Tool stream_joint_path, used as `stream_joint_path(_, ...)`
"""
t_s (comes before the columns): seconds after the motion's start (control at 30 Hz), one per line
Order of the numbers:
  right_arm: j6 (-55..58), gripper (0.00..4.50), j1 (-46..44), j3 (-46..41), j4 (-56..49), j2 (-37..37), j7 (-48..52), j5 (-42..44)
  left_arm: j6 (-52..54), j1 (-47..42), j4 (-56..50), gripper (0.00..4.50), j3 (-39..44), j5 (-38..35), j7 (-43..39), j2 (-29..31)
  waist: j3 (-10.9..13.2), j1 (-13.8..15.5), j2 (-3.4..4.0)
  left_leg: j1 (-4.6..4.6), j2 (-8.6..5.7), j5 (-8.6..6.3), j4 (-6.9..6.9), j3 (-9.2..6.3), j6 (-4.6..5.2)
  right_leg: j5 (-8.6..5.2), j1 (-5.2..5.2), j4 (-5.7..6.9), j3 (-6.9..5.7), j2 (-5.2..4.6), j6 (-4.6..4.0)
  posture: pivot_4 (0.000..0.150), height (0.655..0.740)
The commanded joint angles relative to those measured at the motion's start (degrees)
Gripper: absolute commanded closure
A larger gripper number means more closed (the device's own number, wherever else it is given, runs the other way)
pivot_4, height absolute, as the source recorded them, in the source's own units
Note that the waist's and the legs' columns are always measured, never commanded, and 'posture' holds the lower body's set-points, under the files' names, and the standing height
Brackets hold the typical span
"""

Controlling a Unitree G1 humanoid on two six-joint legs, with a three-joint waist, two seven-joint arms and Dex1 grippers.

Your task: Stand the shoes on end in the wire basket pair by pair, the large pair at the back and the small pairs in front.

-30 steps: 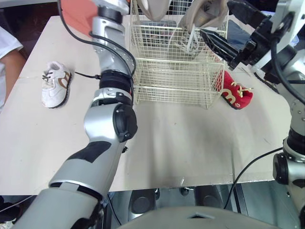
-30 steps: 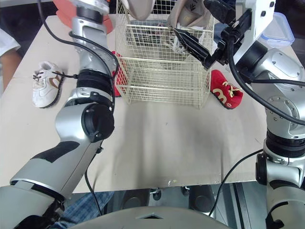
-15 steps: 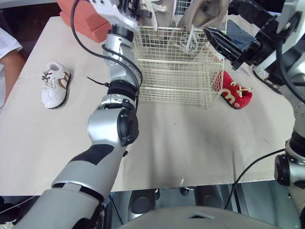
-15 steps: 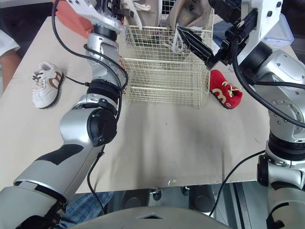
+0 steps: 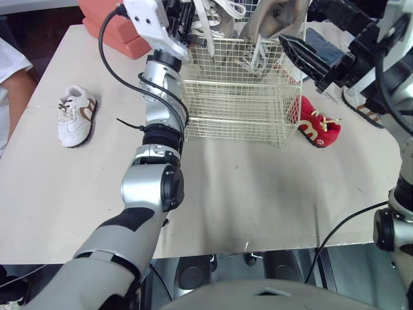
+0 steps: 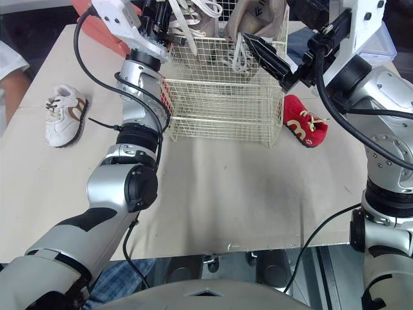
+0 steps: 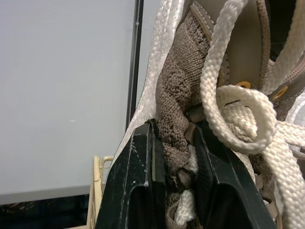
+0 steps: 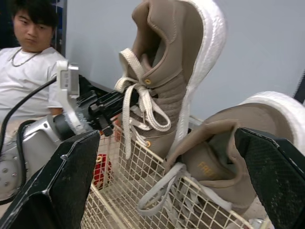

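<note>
A cream wire basket [image 5: 239, 97] stands at the back of the table. My left gripper [image 7: 174, 129] is shut on the knitted upper of a large tan shoe [image 5: 216, 13], holding it toe-down over the basket's back left corner. The second large tan shoe [image 8: 214, 162] leans in the back right of the basket. My right gripper [image 5: 303, 55] is open at the basket's right rim, with its fingers [image 8: 57, 186] spread wide toward the two shoes. A small white shoe [image 5: 76, 115] lies on the table to the left. A small red shoe [image 5: 318, 126] lies right of the basket.
A red-orange box [image 5: 110, 26] sits at the back left. A person [image 8: 28, 62] sits behind the table, and an arm shows at the left edge [image 5: 10, 71]. A lidded plastic container [image 6: 382, 39] is at the back right. Bare tabletop [image 5: 245, 194] stretches in front of the basket.
My left arm has come down, and its gripper now shows at the basket's back left corner, holding the tan shoe. The right gripper has edged slightly to the right.
</note>
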Motion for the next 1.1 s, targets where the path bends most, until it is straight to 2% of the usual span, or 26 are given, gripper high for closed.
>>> stream_joint_path(0.03, -1.36, 0.00, -1.56, -1.52, -0.75, -0.11, -0.55, -0.18, 4.95, 2.65, -0.36, 4.02, -0.66, 0.22, 2.00, -0.23, -0.08, 0.02, 0.10, 0.00, 0.00, 0.00, 0.00, 0.00, 0.00, 0.00, 0.00, 0.00, 0.00, 0.00, 0.00, 0.150, 0.6860)
stream_joint_path(0.13, -1.44, 0.00, -1.74, -1.23, -0.64, 0.02, -0.70, -0.29, 9.49, 3.66, -1.81, 4.02, -1.53, 0.16, 1.99, 0.24, -0.21, 0.00, 0.21, 0.05, 0.00, 0.00, 0.00, 0.01, 0.00, 0.00, 0.04, 0.01, 0.02, 0.00, 0.00, 0.150, 0.6860)
stream_joint_path(0.2, -1.47, 0.00, -1.81, -1.00, -0.64, 0.15, -0.79, -0.40, 10.91, 4.23, -3.09, 3.02, -1.29, -0.34, 2.56, 0.09, -0.29, -0.02, 0.30, 0.10, 0.00, 0.00, 0.00, 0.03, 0.00, 0.00, 0.05, 0.03, 0.05, 0.01, 0.00, 0.150, 0.6860)
stream_joint_path(0.23, -1.45, 0.00, -1.81, -0.98, -0.65, 0.19, -0.81, -0.40, 10.81, 4.58, -3.97, 2.72, -1.34, -0.25, 2.61, 0.14, -0.35, 0.01, 0.38, 0.11, 0.00, 0.00, 0.00, 0.03, 0.00, 0.00, 0.06, 0.03, 0.06, 0.01, 0.00, 0.150, 0.6860)
stream_joint_path(0.37, -1.56, 0.00, -1.63, -0.91, -0.61, 0.29, -0.72, -0.45, 11.53, 6.13, -8.79, 0.81, -0.93, -1.53, 2.51, -0.09, -0.42, 0.01, 0.48, 0.25, 0.02, 0.00, 0.01, 0.01, 0.00, 0.00, 0.19, 0.06, 0.05, 0.01, 0.00, 0.150, 0.6860)
stream_joint_path(0.43, -1.72, 0.00, -1.40, -0.89, -0.62, 0.35, -0.66, -0.52, 12.83, 7.76, -12.62, 0.04, -1.10, -2.07, 2.89, -0.18, -0.42, -0.04, 0.48, 0.43, 0.04, 0.00, 0.00, 0.00, 0.00, -0.01, 0.35, 0.05, 0.05, 0.01, 0.00, 0.150, 0.6860)
stream_joint_path(0.63, -2.15, 0.00, -0.82, -1.02, -0.91, 0.65, -0.81, -0.81, 20.17, 13.93, -26.78, 0.04, -2.02, -3.04, 5.17, 0.98, -0.42, -0.11, 0.48, 0.49, 0.05, 0.00, -0.04, 0.03, 0.01, -0.01, 0.38, 0.04, 0.24, 0.03, -0.01, 0.150, 0.6860)
stream_joint_path(0.8, -2.63, 0.00, 0.07, -1.00, -1.19, 0.87, -0.86, -1.22, 26.10, 19.56, -39.01, 0.04, -3.95, -4.62, 3.05, 2.91, -0.39, 0.04, 0.45, 0.42, 0.06, 0.00, -0.04, 0.01, 0.01, 0.00, 0.37, -0.02, 0.23, 0.02, 0.00, 0.150, 0.6860)
stream_joint_path(1.1, -3.72, 0.00, 0.34, -0.64, -0.85, 1.22, -0.59, -1.76, 26.48, 16.94, -40.98, 0.04, -3.78, -8.18, -6.76, 9.48, -0.37, 0.24, 0.43, 0.08, 0.04, 0.00, 0.00, -0.29, 0.01, -0.01, 0.31, -0.18, -0.25, 0.00, -0.01, 0.150, 0.6860)
